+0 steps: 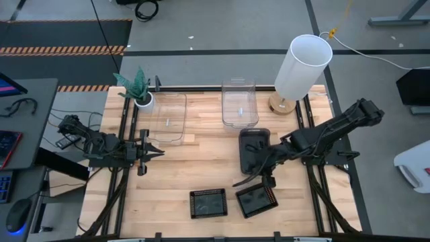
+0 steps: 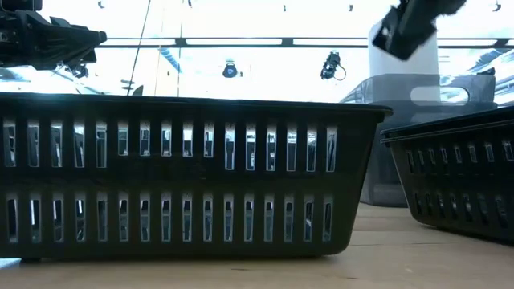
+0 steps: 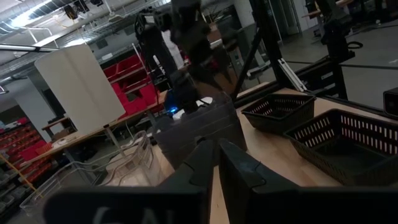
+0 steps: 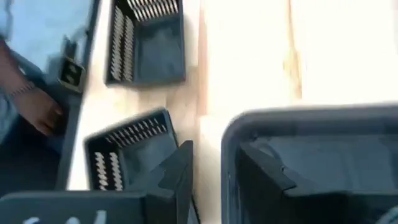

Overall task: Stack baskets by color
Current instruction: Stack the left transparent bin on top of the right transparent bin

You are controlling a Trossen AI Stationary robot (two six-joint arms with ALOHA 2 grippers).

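A smoky dark-grey basket rests flat on the table right of centre. My right gripper hovers at its near end, slanting down. It is open, with both fingers above the end wall's rim. Two black mesh baskets sit side by side near the front edge. Two clear baskets lie toward the back. My left gripper waits shut at the table's left, held level above the wood and holding nothing. My right gripper hovers above the near end wall of the smoky basket, coming from the right and slanting down. The basket's bottom rests on the table. Neither finger touches the wall.
A white cylindrical lamp stands at the back right, and a small potted plant at the back left. A person's hand shows beyond the table's near edge. Bare wood lies between the left gripper and the mesh baskets.
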